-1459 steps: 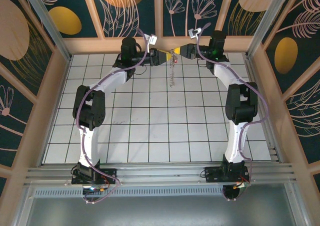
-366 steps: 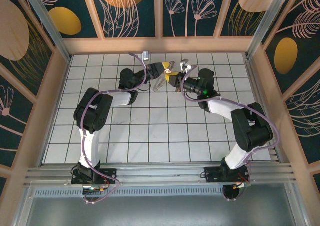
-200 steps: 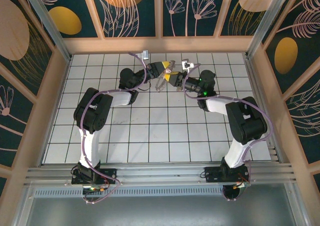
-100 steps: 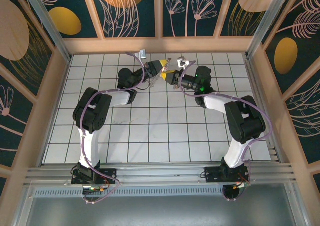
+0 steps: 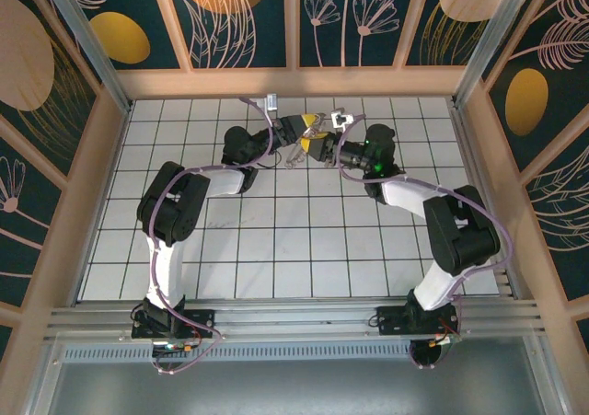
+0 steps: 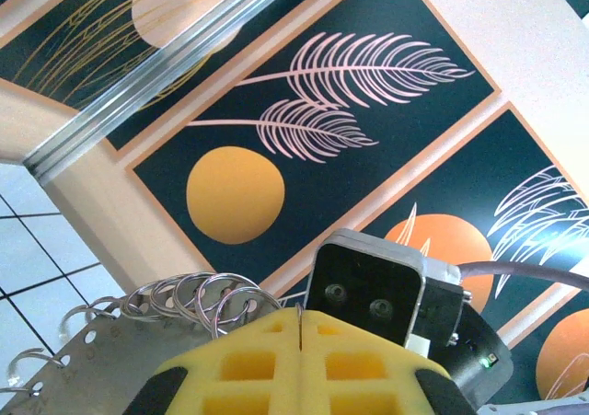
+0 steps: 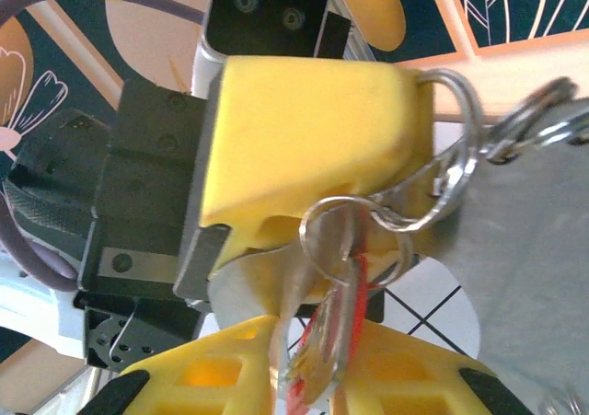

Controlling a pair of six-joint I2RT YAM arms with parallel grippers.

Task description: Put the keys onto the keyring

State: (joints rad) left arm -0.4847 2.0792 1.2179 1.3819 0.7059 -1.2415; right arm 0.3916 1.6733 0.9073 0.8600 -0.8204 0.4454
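Note:
Both grippers meet above the far middle of the tiled floor. My left gripper point(image 5: 297, 127) is shut, its yellow fingers point(image 6: 248, 360) pinching a thin wire of the keyring point(image 6: 198, 295). The keyring's silver loops sit along a perforated metal strip point(image 6: 87, 364), and part of it dangles below the grippers point(image 5: 294, 155). In the right wrist view the key point(image 7: 327, 341), clear with red edges, hangs on a small ring point(image 7: 342, 214) linked to the keyring point(image 7: 457, 148). It lies between the slightly parted yellow fingers of my right gripper point(image 7: 308, 328), directly under the left gripper's finger point(image 7: 304, 130).
White tiled floor point(image 5: 276, 240) stretches toward the arm bases. Wooden-framed painted walls point(image 5: 294, 79) close in at the back and both sides, and the back wall stands a short way behind the grippers.
Both grippers have shifted slightly nearer, the right one also a little to the left. The right gripper's jaws have parted a little around the key. The left gripper stays shut on the keyring.

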